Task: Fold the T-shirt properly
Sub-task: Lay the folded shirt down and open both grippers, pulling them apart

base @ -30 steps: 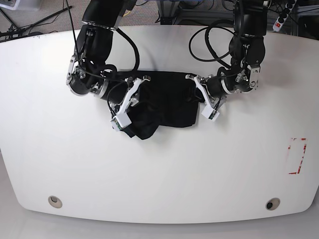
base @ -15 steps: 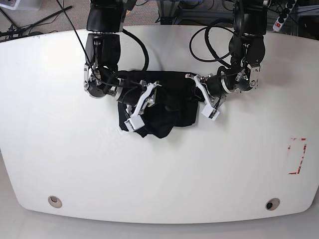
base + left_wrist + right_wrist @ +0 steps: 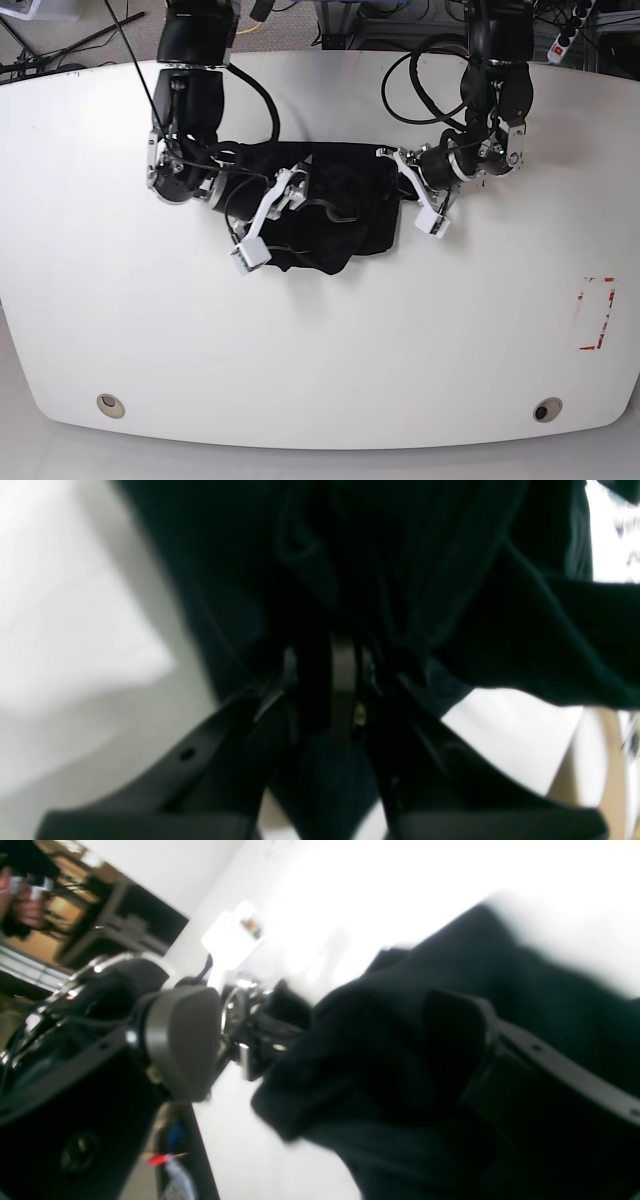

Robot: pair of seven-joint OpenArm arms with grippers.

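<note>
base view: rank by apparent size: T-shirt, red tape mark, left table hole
1. T-shirt, largest by far
2. red tape mark
3. left table hole, smallest

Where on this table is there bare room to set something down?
The near half of the table, below the T-shirt, and both far sides are bare, apart from red tape near one edge. Both arms crowd the middle.
</note>
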